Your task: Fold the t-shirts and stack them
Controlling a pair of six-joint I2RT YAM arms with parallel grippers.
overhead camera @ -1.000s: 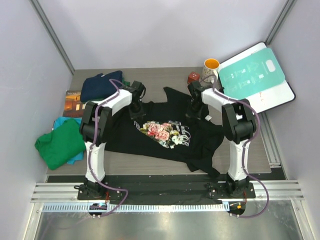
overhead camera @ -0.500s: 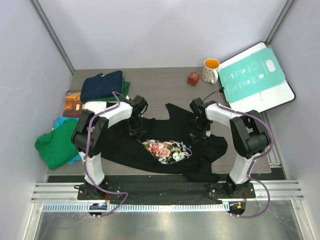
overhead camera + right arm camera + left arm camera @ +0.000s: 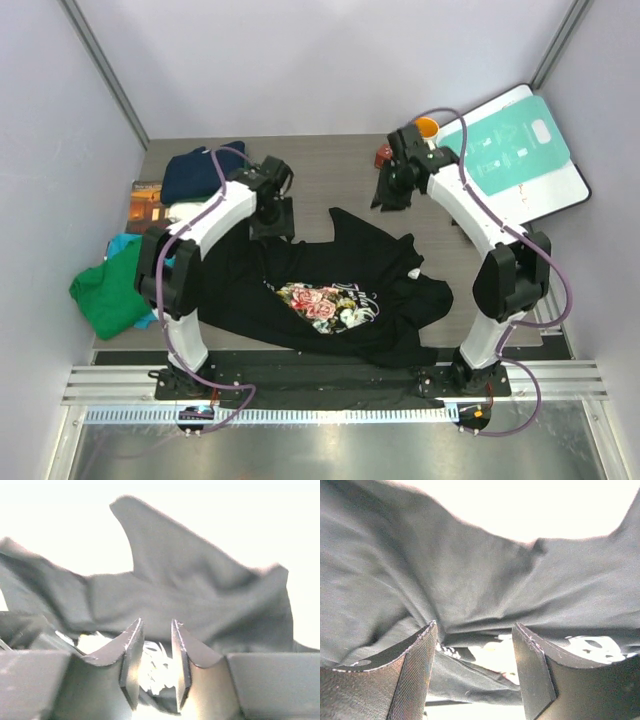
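The black t-shirt (image 3: 345,255) with the pink rose print (image 3: 322,303) lies rumpled in the middle of the table, print up. My left gripper (image 3: 272,220) hangs open over its far left edge, holding nothing. In the left wrist view the left gripper (image 3: 475,627) has wide jaws with the black t-shirt (image 3: 470,570) beyond them. My right gripper (image 3: 388,195) hovers past the shirt's far edge. In the right wrist view the right gripper (image 3: 156,625) has its jaws a little apart and empty, and the black t-shirt (image 3: 180,585) lies ahead. A navy t-shirt (image 3: 203,172), a green one (image 3: 118,290) and a teal one (image 3: 122,244) lie at the left.
A small brown book (image 3: 147,203) lies at the left edge by the navy shirt. An orange-lined mug (image 3: 425,130) and a red cube (image 3: 383,156) stand at the back right. The teal-and-white board (image 3: 512,150) leans at the right corner.
Both grippers have let go of the black t-shirt and pulled back toward the far side of the table. The shirt now lies rumpled, nearer the front than a second ago.
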